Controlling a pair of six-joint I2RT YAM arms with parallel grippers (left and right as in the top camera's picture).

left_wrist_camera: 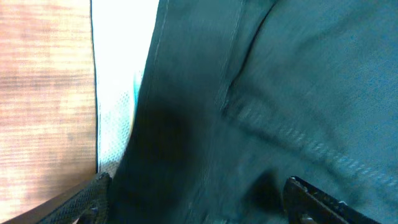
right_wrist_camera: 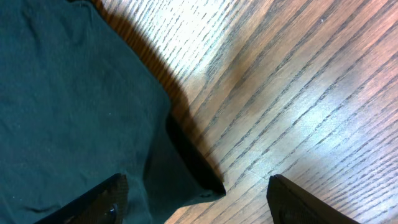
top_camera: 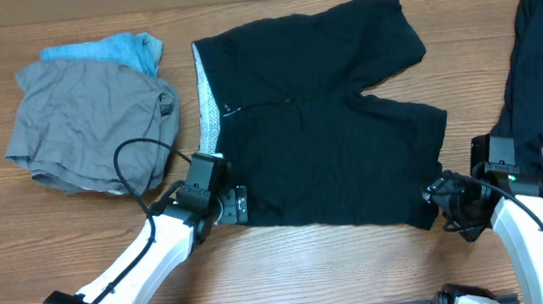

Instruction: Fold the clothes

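Wood table (top_camera: 359,276), shorts (top_camera: 329,138) flat at centre, both arms at their near edge.
Grey garment (top_camera: 85,123) over blue one (top_camera: 113,48) lies upper left, black piece (top_camera: 536,63) far right. Left fingers (top_camera: 235,205) are wide open over the waistband corner, right fingers (top_camera: 438,197) part open at the leg-hem corner, neither holding anything. Best to pinch both layers at each corner, lift evenly, then fold away in one sweep.

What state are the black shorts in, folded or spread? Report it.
Spread: the black shorts lie flat on the table, with both legs and the waistband laid out.
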